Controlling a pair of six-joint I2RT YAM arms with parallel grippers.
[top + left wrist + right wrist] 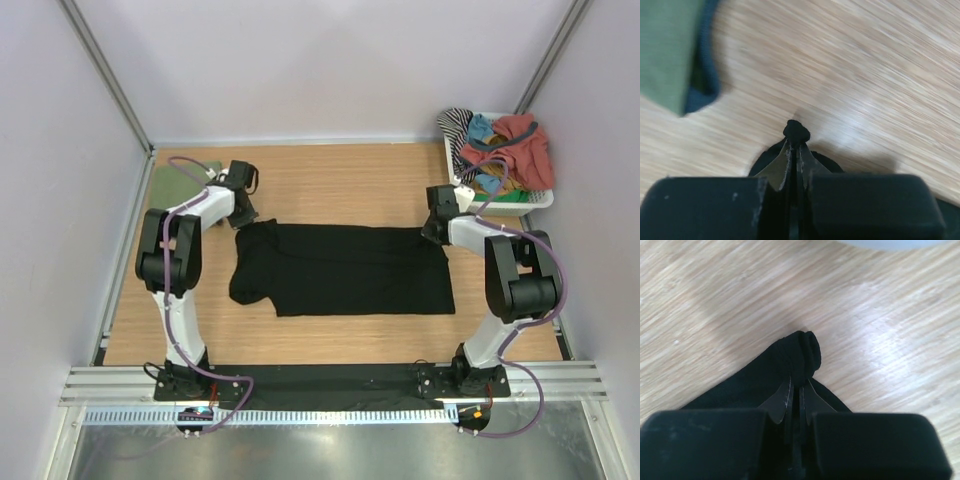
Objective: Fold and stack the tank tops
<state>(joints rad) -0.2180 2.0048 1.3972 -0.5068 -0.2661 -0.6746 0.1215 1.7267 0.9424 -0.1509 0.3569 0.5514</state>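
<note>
Black tank top (pixel 340 268), pinched by left pincer (pixel 796 144), right pincer (pixel 801 384)

We see a light wooden table (pixel 340 185) closed in by plain pale walls (pixel 320 60), slim metal posts (pixel 108 75) in the far corners, and a metal rail (pixel 110 385) along its near edge.

Near tank top (pixel 340 270) was plain black | far tank top (pixel 172 186) olive green, blue-grey trim | table (pixel 340 190) pale woodgrain | striped garment (pixel 457 124) black-and-white
</note>
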